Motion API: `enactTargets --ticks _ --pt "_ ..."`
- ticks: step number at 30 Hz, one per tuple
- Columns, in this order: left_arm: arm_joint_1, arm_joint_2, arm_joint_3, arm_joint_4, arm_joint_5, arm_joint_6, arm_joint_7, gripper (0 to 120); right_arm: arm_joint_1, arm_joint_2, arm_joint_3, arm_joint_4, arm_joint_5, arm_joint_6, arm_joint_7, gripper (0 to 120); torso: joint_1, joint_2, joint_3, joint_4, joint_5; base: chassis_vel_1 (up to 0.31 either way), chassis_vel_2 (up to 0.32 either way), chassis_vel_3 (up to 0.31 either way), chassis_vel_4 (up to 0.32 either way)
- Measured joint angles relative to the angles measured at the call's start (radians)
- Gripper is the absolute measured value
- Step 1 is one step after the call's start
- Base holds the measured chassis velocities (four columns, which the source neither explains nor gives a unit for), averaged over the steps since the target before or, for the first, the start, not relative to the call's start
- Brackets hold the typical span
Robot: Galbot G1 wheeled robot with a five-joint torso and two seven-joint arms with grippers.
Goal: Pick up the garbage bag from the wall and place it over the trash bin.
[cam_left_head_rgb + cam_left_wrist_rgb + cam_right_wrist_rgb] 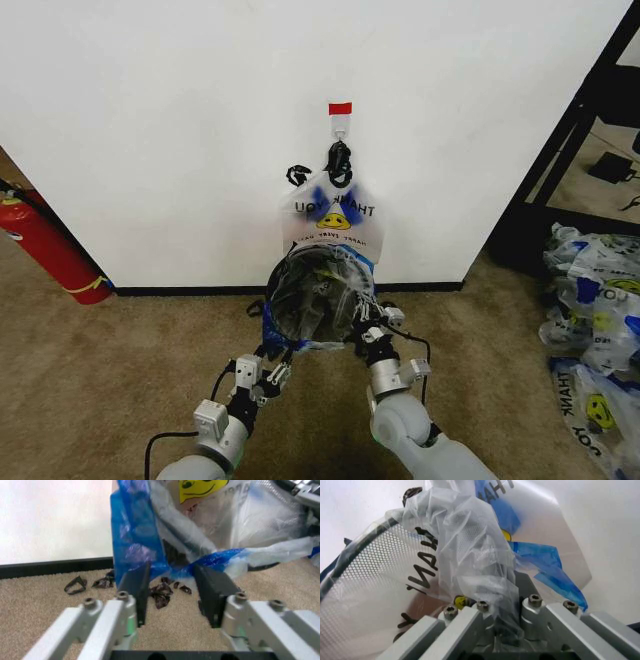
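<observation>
Right gripper (pixel 502 630) pinches the thin translucent white garbage bag (pixel 322 300), stretching it over the black mesh trash bin (pixel 375 555); left gripper (pixel 172 592) open, empty, beside the blue handle.

Tan carpet (pixel 110 370) fills the lower frame. At left a red fire extinguisher (pixel 45 250) stands on it; the trash bin (pixel 318 296) stands at centre, dark scraps (pixel 125 585) beside; printed bags (pixel 595 335) heap at right.
</observation>
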Motion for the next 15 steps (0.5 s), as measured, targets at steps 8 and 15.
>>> enactTargets --ticks 8,15 --pt "-0.001 0.000 -0.005 0.010 0.018 -0.005 0.003 4 0.000 -0.006 0.008 0.019 0.042 -0.010 0.017 0 0.000 0.000 0.000 0.0000 0.0001 0.000 0.000 0.000 0.000" --pt "-0.016 -0.006 -0.009 0.043 0.055 -0.024 -0.004 0 -0.009 -0.011 0.000 0.063 0.123 -0.037 0.042 0 0.000 0.000 0.000 0.0000 0.0000 0.000 0.000 0.000 0.000"
